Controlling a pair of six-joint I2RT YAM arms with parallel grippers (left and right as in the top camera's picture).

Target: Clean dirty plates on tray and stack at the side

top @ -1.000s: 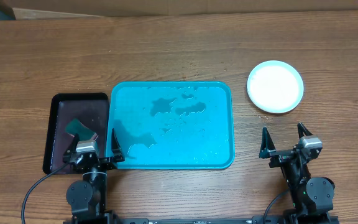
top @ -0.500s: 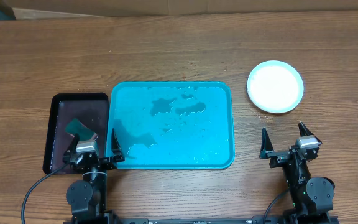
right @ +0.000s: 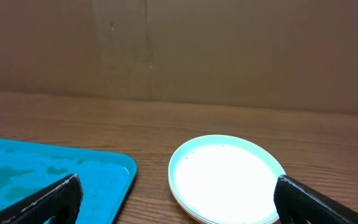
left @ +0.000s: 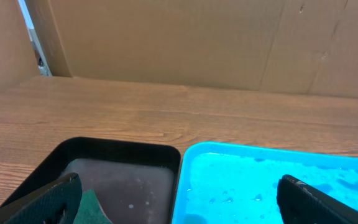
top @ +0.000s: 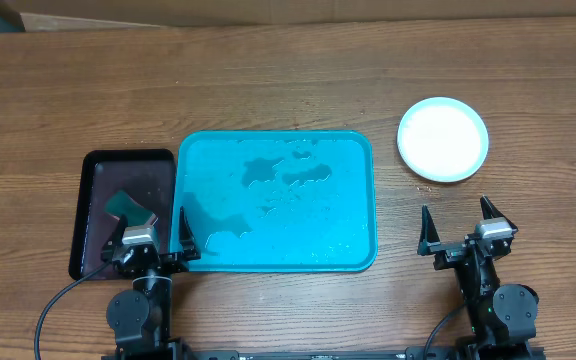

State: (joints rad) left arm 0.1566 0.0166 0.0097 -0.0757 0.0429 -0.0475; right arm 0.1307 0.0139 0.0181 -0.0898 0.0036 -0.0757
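Overhead, we see left gripper [top: 149, 216] and right gripper [top: 455, 212] both spread, empty. Round white plastic plates [top: 443, 139], apparently stacked, sit right of turquoise rectangular plastic tray [top: 276, 267]. Right arm advancing could knock them.

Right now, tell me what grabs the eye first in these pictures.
The big turquoise tray sits at centre, wet and bare. To its right, off the tray, the plates sit stacked, white on top. At the left, a black tray holds a green sponge.
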